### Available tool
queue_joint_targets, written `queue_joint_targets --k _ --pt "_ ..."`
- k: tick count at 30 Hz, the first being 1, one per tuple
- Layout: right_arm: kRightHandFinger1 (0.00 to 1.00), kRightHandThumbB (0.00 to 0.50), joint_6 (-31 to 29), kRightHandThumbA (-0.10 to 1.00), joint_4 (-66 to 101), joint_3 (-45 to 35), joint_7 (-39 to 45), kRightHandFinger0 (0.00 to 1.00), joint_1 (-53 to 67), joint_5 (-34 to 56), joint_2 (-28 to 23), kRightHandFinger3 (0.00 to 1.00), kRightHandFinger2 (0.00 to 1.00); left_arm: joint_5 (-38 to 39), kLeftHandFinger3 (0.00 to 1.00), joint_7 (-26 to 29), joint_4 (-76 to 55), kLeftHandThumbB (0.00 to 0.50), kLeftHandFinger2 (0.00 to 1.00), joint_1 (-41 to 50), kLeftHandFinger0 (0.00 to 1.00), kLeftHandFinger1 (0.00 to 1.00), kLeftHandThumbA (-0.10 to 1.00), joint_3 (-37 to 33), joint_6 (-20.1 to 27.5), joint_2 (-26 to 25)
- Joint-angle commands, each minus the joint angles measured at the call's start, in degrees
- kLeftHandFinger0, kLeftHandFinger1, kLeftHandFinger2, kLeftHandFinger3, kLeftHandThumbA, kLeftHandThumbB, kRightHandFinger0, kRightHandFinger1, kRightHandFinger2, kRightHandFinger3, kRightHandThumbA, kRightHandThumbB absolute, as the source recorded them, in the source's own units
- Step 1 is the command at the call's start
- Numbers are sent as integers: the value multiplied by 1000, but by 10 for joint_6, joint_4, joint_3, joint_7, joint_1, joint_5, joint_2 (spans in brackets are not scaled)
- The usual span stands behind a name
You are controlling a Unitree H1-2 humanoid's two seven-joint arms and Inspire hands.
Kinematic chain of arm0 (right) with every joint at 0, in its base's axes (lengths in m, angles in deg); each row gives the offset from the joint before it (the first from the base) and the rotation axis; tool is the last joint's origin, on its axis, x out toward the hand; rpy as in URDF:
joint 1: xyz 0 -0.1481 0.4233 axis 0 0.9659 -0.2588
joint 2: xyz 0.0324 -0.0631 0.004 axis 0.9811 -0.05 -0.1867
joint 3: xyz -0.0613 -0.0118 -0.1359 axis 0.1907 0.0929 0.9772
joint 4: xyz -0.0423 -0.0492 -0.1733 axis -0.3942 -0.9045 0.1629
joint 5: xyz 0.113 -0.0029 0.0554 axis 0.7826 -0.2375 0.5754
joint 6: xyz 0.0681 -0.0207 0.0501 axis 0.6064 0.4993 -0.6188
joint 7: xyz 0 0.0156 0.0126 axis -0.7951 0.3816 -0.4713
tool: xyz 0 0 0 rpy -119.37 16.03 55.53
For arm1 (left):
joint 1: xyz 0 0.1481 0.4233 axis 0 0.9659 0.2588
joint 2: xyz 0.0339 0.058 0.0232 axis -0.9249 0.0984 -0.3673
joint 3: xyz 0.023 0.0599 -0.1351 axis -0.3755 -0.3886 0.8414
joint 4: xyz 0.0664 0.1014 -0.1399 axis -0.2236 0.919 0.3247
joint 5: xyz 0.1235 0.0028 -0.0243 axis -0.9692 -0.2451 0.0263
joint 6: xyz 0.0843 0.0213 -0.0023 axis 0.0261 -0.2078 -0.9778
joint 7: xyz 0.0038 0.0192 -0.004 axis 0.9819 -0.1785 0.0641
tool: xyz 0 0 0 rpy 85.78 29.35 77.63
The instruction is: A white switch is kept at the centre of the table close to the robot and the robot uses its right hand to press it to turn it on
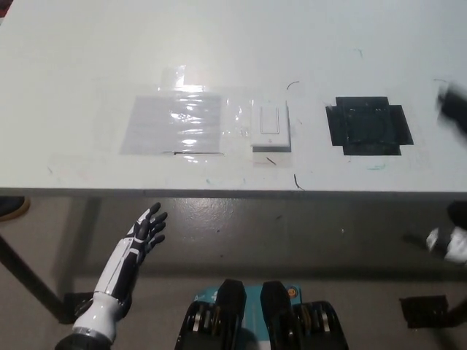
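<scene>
I see a big white table [87, 58] that fills the top half of my view. Its near edge runs across the middle, and the grey floor [292, 233] shows below it.

On the table, left of the middle, a shiny clear sheet [175, 124] lies flat, and it looks taped down. To the right there is a black square patch [368, 125] with notched corners, and it lies flat too.

My left hand [144, 232] is white with dark fingers. It hangs low at the bottom left, under the table edge and over the floor. Its fingers are spread apart and it holds nothing.

The switch [270, 126] is small and white. It sits on the table near the middle, close to the near edge. It is just beside the right end of the clear sheet, and the black patch is off to its right, well apart from it. Nothing touches the switch.

At the far right edge I see a dark blur [456, 111] over the table. It may be my right hand, but it is too blurry, so I cannot tell if its fingers are apart or together. It is far from the switch.
</scene>
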Motion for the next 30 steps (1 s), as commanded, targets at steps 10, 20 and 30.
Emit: queue_joint_targets --k 10,20,30 --pt "1000 0 -321 921 -312 38 -169 1000 138 -67 147 1000 1000 14 1000 -18 -32 30 1000 56 1000 1000 1000 -7 14 -4" --pt "1000 7 -297 893 -388 49 -189 1000 152 -62 132 1000 1000 11 1000 -20 -28 25 1000 72 1000 1000 1000 -13 23 -5" --pt "1000 15 -305 871 -404 88 -211 1000 163 -44 103 1000 1000 13 1000 -22 -30 12 1000 80 1000 1000 1000 -12 18 -6"
